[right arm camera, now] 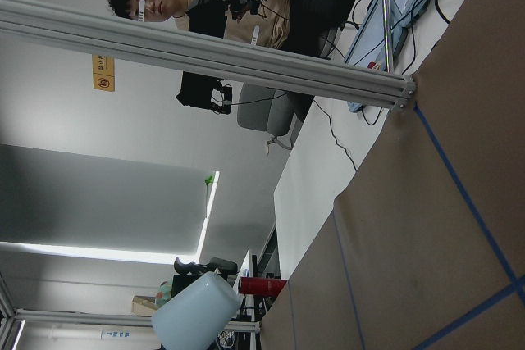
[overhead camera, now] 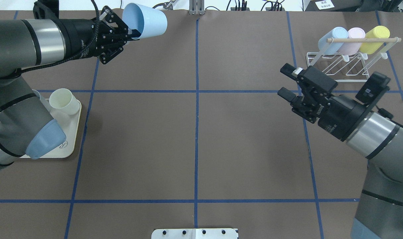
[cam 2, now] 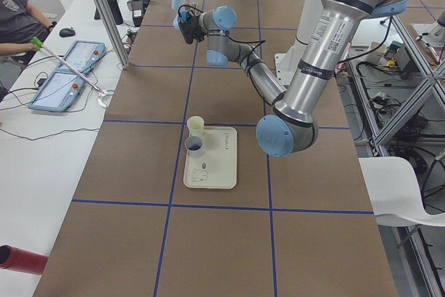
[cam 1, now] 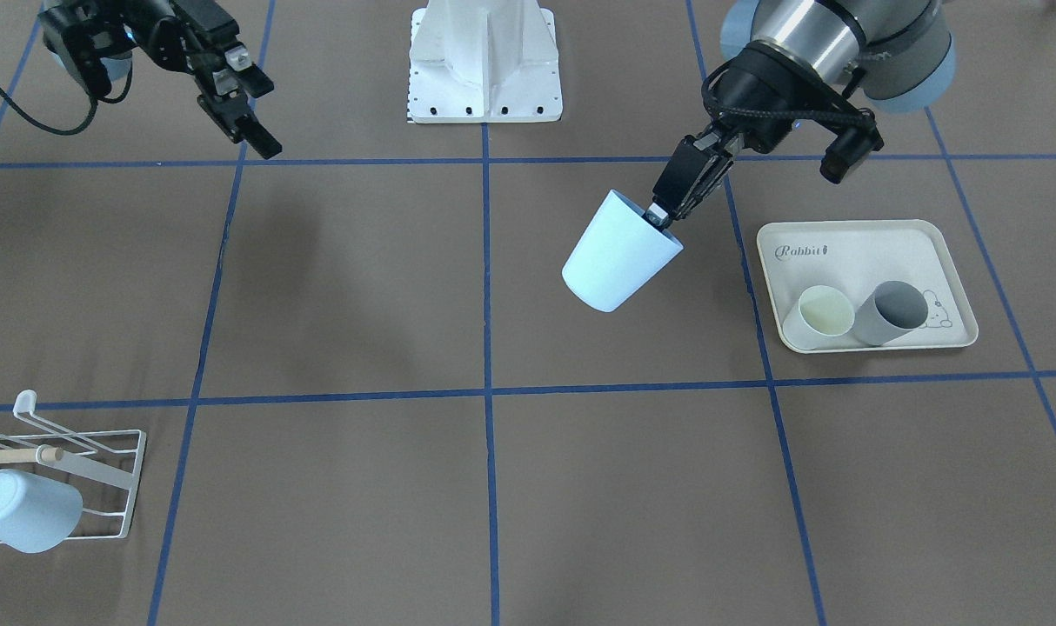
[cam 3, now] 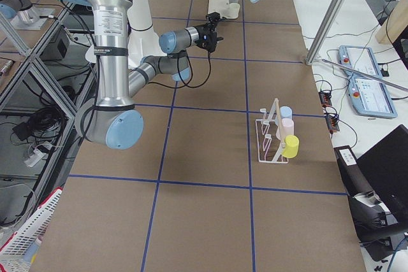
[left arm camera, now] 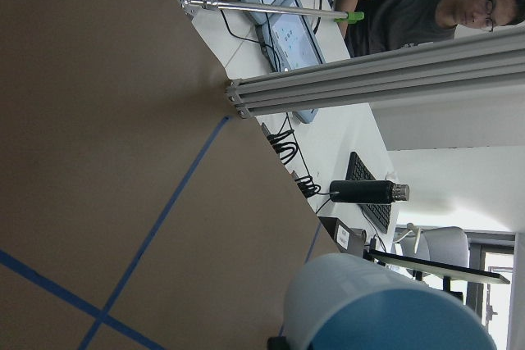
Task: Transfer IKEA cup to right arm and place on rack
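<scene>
Fingers (cam 1: 678,183) of the left gripper (cam 1: 663,215) clamp the blue cup (cam 1: 619,256) by its rim in the front-facing view, and the cup hangs tilted just past their tips. Overhead: the right gripper (overhead camera: 287,83) has its fingers wide apart, the rack (overhead camera: 341,68) near, just beyond them, the cup well apart from them.

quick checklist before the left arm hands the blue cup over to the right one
1. Left gripper shut on the blue cup rim: ok
2. Cup off the table, body free to grab: ok
3. Right gripper open and empty: ok
4. Grippers within handover range: not ok, far apart
5. Rack shows bare prong tips beside its three cups: ok
6. Pinch firm enough for the move: cannot tell
</scene>
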Controlling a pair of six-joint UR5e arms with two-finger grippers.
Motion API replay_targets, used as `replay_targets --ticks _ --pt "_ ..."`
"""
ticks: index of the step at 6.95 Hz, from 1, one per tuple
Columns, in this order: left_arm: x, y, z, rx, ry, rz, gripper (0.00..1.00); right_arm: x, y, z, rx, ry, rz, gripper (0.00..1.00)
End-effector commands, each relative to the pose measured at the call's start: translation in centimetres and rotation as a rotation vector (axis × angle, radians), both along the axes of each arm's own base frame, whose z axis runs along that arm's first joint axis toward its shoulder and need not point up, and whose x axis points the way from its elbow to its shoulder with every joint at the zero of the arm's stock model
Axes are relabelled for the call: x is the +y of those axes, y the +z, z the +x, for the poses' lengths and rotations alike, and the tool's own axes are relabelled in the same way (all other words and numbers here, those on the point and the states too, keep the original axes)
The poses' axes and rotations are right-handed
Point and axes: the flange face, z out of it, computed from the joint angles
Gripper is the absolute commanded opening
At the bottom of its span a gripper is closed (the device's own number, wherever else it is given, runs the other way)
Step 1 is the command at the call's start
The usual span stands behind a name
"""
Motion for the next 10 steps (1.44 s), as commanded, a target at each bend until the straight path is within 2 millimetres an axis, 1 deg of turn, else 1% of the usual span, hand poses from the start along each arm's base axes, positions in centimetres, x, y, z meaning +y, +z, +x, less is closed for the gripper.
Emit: replay_targets --ticks 1,2,3,4,5,6,7,8,9,10 --pt "0.3 1.3 0.1 0.064 0.006 0.025 0.00 1.0 -4.6 -7.2 -0.058 -0.078 0.022 1.00" --pt "0.3 1.5 0.1 0.072 0.007 0.032 0.00 0.9 -8.0 -8.9 -0.039 -0.089 0.023 1.00" --pt "0.5 1.2 -0.1 0.103 0.008 0.037 0.00 1.3 -11.4 -10.2 -0.054 -0.107 0.029 1.00" --pt "0.4 1.8 0.1 0.166 0.021 0.019 0.00 1.4 -12.3 -10.6 -0.067 -0.112 0.033 1.00" --pt "0.4 2.1 0.1 0.203 0.027 0.019 0.00 1.0 -12.3 -10.4 -0.066 -0.102 0.035 1.00" --pt "0.6 1.9 0.0 0.220 0.031 0.012 0.00 0.2 -12.3 -10.2 -0.067 -0.084 0.031 1.00" --pt "0.7 1.8 0.1 0.225 0.033 0.015 0.00 -0.5 -12.9 -10.3 -0.078 -0.075 0.028 1.00" --pt "1.2 2.0 0.4 0.266 0.050 0.028 0.00 -1.8 -14.0 -11.4 -0.123 -0.083 -0.010 0.99" --pt "1.5 2.6 1.3 0.301 0.056 0.050 0.00 -3.3 -13.7 -11.7 -0.125 -0.069 -0.033 0.99" --pt "2.7 2.6 2.8 0.375 0.016 0.066 0.00 -4.1 -13.4 -11.6 -0.116 -0.055 -0.037 0.99"
